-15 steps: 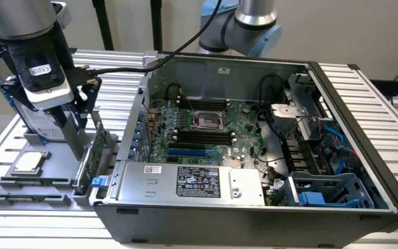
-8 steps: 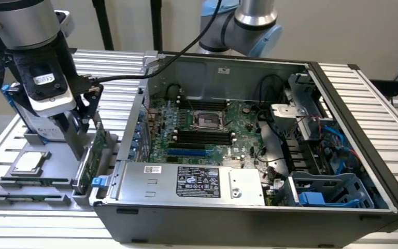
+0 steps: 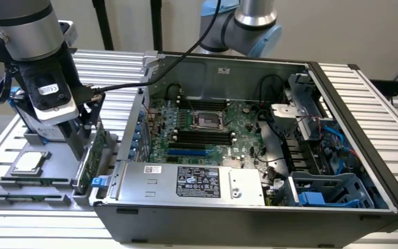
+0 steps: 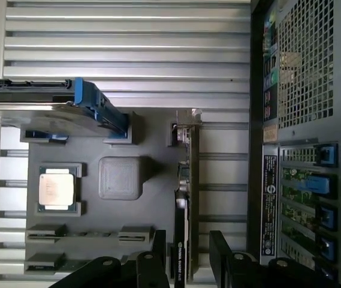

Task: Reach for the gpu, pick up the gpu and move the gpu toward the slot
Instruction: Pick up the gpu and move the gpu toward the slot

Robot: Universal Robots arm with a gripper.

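- Just beyond the fingers, on the far side of the card from the tray's pockets, stands the open computer case (image 3: 254, 223). Its perforated rear wall is close by, and the motherboard (image 3: 206, 129) lies flat inside.
- Under everything is the slatted metal surface (image 3: 385, 104), which carries both the case and the parts tray.
- Directly below the fingers sits the grey fixture tray (image 4: 152, 132), pressed close against the case.
- Well away from the fingers, at the tray's far end, a hard drive with blue rails (image 4: 50, 111) stands on edge.
- Between the fingers is the gpu (image 4: 189, 174). It stands upright and edge-on in its tray holder, with its length running away from the grasp point.
- Off to one side of the fingers, past a blank raised block, the square processor chip (image 4: 56, 187) rests in its pocket.
- The gripper (image 4: 187, 235) straddles the card's top edge with the fingers released. One finger looks closer to the card than the other (a gap is plain on the case side), so nothing is grasped yet.
- Judged risks:
  - Closing from this off-centre stance would probably push the card sideways in its holder before both pads bear, tilting it or stressing the board.
  - A pinch this near one end leaves a long overhang, so the card could pivot when raised.
  - The bracket end could catch on the holder.
  - With the case wall so close, any swing might knock the card against it.
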